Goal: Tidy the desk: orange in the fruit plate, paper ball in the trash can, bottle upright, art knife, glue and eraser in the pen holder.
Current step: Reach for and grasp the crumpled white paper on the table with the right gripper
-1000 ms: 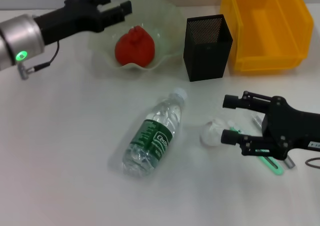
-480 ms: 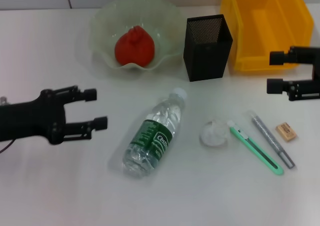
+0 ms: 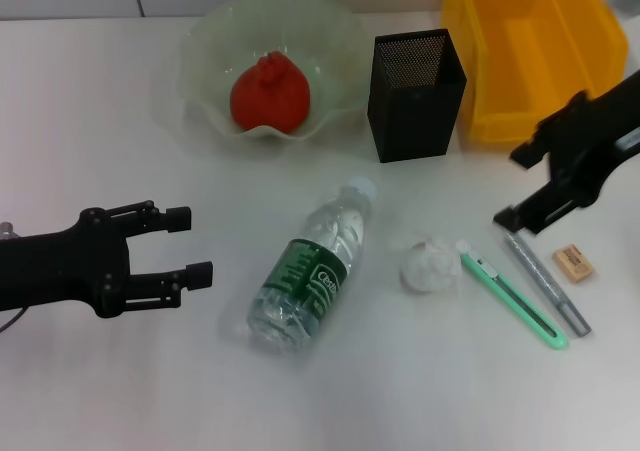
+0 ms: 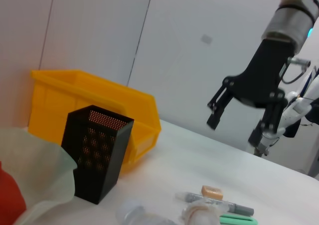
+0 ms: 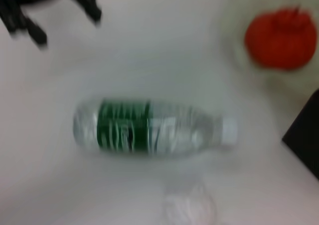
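Observation:
The orange (image 3: 268, 93) lies in the pale fruit plate (image 3: 210, 31). A clear bottle (image 3: 310, 271) with a green label lies on its side mid-table. Right of it are the white paper ball (image 3: 428, 264), the green art knife (image 3: 512, 296), the grey glue stick (image 3: 545, 279) and the tan eraser (image 3: 572, 261). The black mesh pen holder (image 3: 415, 93) stands beside the yellow trash can (image 3: 535, 51). My right gripper (image 3: 512, 185) hangs open high above the glue's far end. Left of the bottle, my left gripper (image 3: 190, 243) is open and holds nothing.
The left wrist view shows the pen holder (image 4: 97, 152), the yellow bin (image 4: 89, 93), the eraser (image 4: 212, 191) and the right gripper (image 4: 234, 130) farther off. In the right wrist view are the bottle (image 5: 149, 130), orange (image 5: 281, 38) and paper ball (image 5: 192, 207).
The left arm came from the fruit plate to the front left and now holds still. The right gripper went from the paper ball to the bin, then tilted down toward the glue.

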Motion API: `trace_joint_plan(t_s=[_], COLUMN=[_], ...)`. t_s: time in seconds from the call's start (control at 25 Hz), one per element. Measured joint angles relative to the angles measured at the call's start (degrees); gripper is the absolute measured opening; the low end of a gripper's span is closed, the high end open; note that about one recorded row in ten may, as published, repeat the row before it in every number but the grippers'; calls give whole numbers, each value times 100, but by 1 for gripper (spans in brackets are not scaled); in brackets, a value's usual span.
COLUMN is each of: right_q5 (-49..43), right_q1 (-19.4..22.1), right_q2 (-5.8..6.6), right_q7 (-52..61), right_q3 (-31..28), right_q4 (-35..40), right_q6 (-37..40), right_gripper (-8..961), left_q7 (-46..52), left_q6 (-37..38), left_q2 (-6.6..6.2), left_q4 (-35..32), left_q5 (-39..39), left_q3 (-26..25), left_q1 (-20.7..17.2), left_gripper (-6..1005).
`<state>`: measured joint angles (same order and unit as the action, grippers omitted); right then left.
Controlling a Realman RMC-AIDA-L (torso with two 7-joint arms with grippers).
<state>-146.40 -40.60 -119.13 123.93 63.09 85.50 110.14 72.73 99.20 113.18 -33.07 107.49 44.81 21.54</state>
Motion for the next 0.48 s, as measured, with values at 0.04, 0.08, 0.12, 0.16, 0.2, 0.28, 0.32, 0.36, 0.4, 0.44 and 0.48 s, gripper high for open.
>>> trace_joint_plan(t_s=[0.04, 0.08, 0.12, 0.16, 0.2, 0.28, 0.32, 0.36, 0.4, 0.44, 0.48], right_q5=[-84, -102, -113, -120, -121, -119, -115, -111, -104, -30, -30], right_q1=[-6, -6, -6, -6, -9, -32, -57, -95, -123, -177, -177], right_q2=[-23, -28, -30, -31, -31, -32, -33, -33, -36, -41, -41], right_q7=[28, 69, 125, 187, 235, 275, 278, 281, 283, 282, 282], right_q3=[247, 464, 689, 882, 1030, 1281, 1370, 1482, 1555, 1699, 1699], right_q4=[-87, -189, -306, -432, -557, -835, -1003, -1202, -1350, -1633, -1633], right_q6=[-125, -252, -408, -558, -715, -986, -1101, -1243, -1352, -1591, -1591], right_gripper=[750, 750, 749, 749, 749, 748, 747, 747, 747, 746, 746], left_q7=[0, 0, 0, 0, 0, 0, 0, -2, -2, -3, -3], left_q6=[-9, -25, -35, -52, -63, -76, -85, -96, -112, -137, -137], left_q2=[10, 17, 22, 26, 29, 31, 31, 31, 31, 34, 34], left_q4=[3, 8, 9, 6, 6, 12, 21, 25, 26, 27, 27], left_q5=[16, 37, 49, 56, 56, 57, 59, 61, 64, 67, 67], left_q3=[-1, -3, -4, -4, -1, 2, 2, 1, 1, -1, -1], left_q1=[0, 1, 2, 3, 6, 12, 17, 22, 24, 34, 34], left_gripper=[814, 814, 814, 814, 814, 815, 815, 815, 815, 815, 815])
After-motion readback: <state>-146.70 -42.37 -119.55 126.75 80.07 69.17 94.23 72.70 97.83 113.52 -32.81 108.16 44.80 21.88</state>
